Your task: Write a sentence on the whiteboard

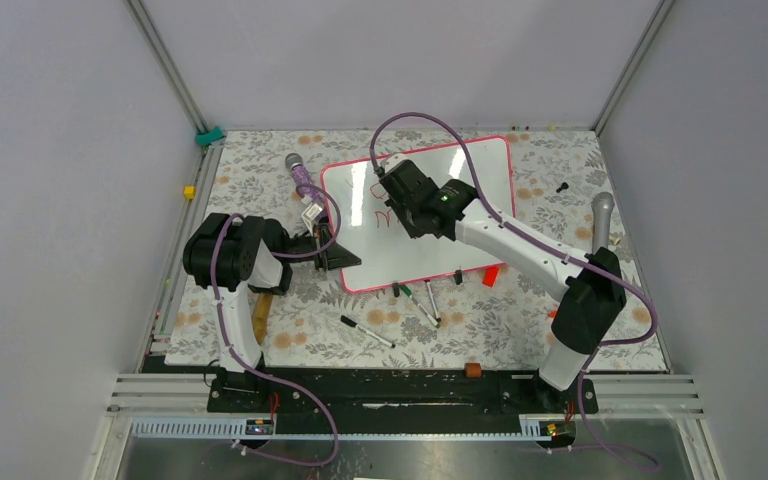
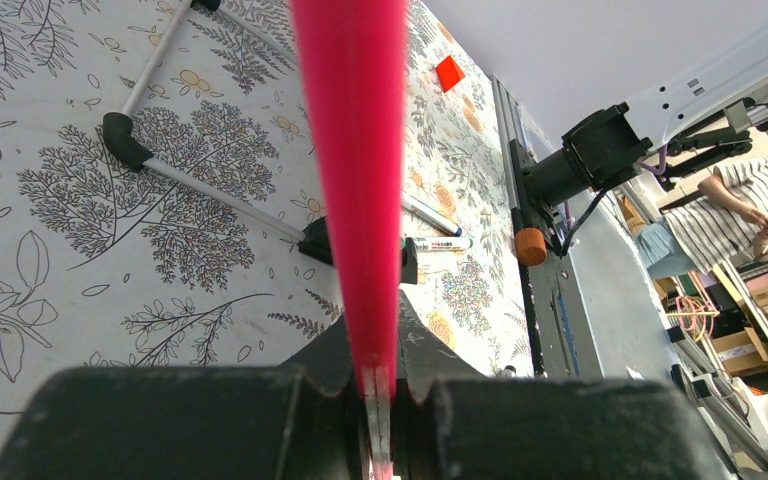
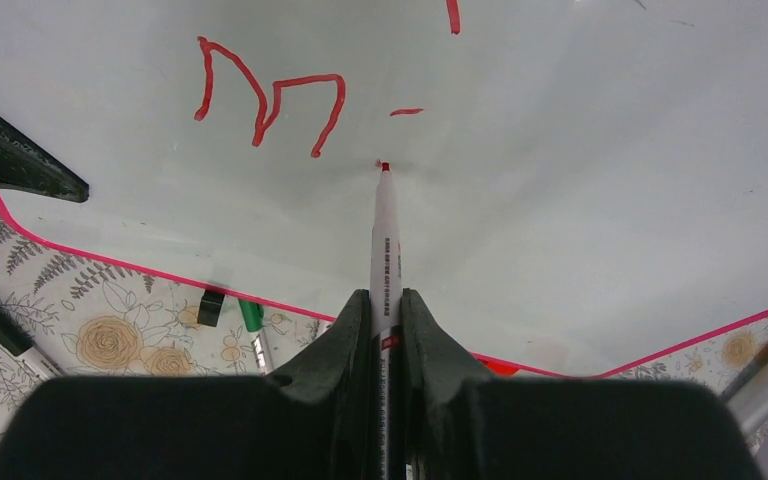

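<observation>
Red sentence barely begun: an "m", a dash and stray strokes on the whiteboard lying on the counter; right pincer grips the marker, left pincer clamps the frame; most looks unwritten.

The left gripper pinches the whiteboard by its pink-red edge, markers and a small red piece lying right of that edge.
</observation>
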Robot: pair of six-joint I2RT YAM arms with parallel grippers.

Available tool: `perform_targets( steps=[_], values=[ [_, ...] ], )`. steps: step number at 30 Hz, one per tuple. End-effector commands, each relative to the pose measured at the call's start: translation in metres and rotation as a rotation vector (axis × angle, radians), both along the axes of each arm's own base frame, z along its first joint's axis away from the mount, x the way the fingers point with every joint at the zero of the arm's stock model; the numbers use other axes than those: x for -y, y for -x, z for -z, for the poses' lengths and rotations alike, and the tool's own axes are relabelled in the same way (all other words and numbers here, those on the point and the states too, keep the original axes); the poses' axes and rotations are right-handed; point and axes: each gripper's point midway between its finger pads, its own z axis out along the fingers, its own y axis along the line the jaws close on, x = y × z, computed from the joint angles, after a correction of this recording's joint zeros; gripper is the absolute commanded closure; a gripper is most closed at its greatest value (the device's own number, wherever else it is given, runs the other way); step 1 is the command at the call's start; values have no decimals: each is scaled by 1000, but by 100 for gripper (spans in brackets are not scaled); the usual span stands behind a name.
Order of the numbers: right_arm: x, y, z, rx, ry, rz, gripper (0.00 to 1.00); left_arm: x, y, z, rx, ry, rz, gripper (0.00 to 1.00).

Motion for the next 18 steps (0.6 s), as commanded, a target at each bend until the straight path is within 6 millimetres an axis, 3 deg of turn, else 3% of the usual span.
perform_targets(
  steps=[1, 18],
  values=[
    [4, -18, -37, 104, -62, 55, 100, 4, 11, 13, 21, -11, 56, 100],
    [4, -28, -44, 130, -60, 66, 100, 4, 10, 13, 22, -11, 55, 100]
  ],
)
